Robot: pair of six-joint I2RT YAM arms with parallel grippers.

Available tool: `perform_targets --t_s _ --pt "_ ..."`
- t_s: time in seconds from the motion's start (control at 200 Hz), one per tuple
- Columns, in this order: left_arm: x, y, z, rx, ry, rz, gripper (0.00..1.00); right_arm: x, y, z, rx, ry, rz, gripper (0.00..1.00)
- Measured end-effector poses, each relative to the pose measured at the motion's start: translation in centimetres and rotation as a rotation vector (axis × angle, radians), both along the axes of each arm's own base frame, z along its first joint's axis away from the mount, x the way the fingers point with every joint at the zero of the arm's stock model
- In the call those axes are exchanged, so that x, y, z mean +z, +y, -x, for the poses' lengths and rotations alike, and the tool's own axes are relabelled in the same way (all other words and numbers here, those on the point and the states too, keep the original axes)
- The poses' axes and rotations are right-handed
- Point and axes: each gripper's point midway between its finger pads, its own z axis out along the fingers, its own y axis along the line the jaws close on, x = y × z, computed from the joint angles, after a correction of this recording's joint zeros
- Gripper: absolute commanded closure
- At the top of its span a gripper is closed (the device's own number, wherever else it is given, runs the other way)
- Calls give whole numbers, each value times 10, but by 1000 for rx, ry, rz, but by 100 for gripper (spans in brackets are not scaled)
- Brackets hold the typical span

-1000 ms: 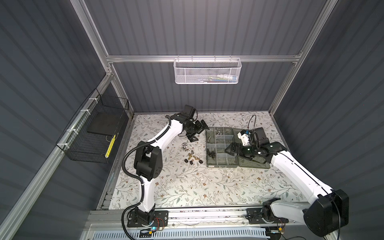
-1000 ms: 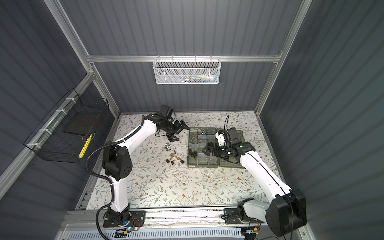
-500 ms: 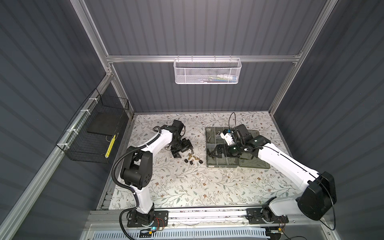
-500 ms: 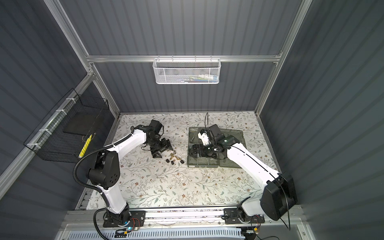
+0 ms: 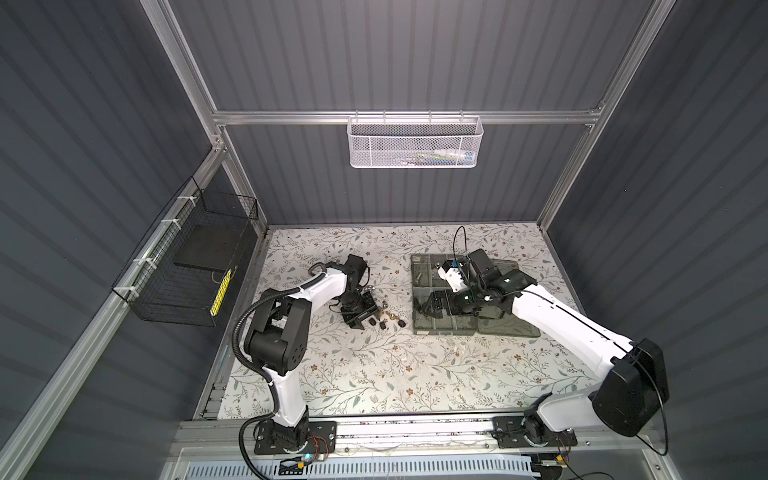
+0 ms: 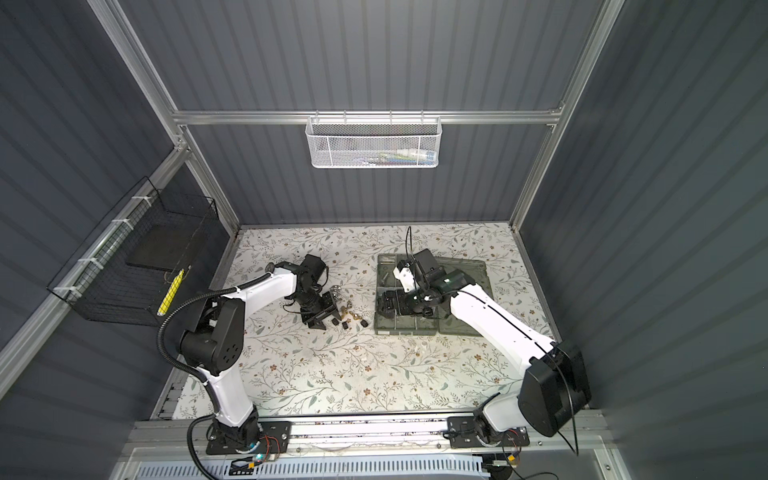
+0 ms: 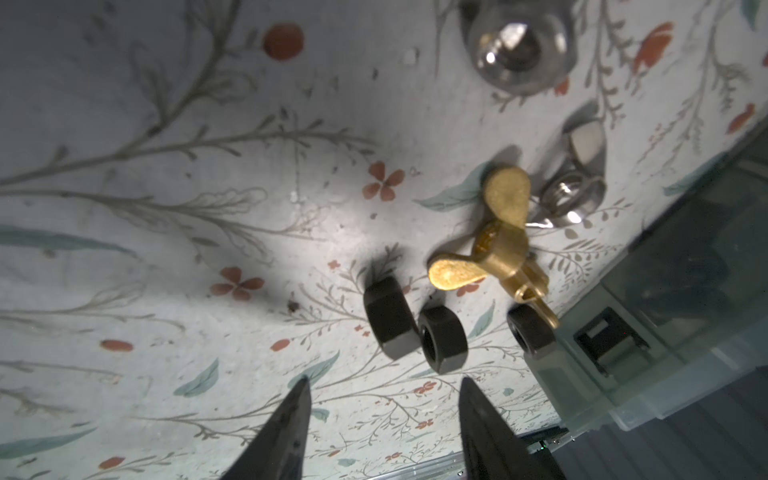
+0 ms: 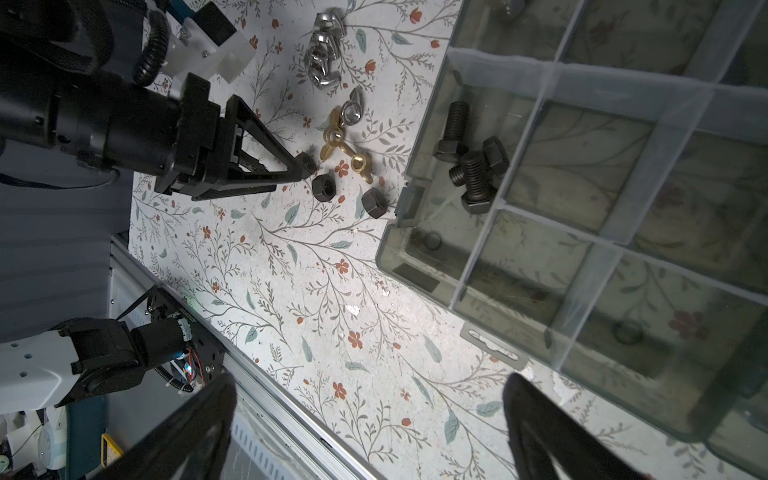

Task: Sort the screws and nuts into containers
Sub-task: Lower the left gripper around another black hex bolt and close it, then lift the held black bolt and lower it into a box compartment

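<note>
In both top views the loose screws and nuts [image 5: 381,325] are showing only as dark and brassy specks. There the right gripper [image 5: 424,309] is covering the left compartments of the organiser box [image 5: 422,266]. In the left wrist view a silver domed nut [image 7: 519,45] is blurring near the frame's edge, and the box's corner is running out of frame.

Since a second ago the left gripper [image 7: 384,386] has swung from the far side down to the pile, its jaws narrowing. The right arm has come left over the box.

The left gripper is holding nothing: its pointed black fingers [image 7: 291,424] are standing apart, close to three matte black hex nuts [image 7: 442,340]. Beside them a brass wing nut [image 7: 498,257] is lying against a shiny silver wing nut [image 7: 573,195] – all on the flowered cloth [image 7: 166,249] left of the box. The right gripper's jaws are gaping wide and empty. Black threaded bolts [image 8: 469,170] are lying in a smoky translucent compartment – the one beside the near-left corner.
</note>
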Motion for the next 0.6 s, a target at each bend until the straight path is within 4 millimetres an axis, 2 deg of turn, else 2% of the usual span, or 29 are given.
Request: perform_targets --t_s 0.365,0.6 --pt "-16 -2 -6 -8 22 -15 61 6 -5 -2 -11 -38 14 1" --pt "-19 -1 -10 -12 15 -25 76 7 -7 -3 -17 -46 21 1"
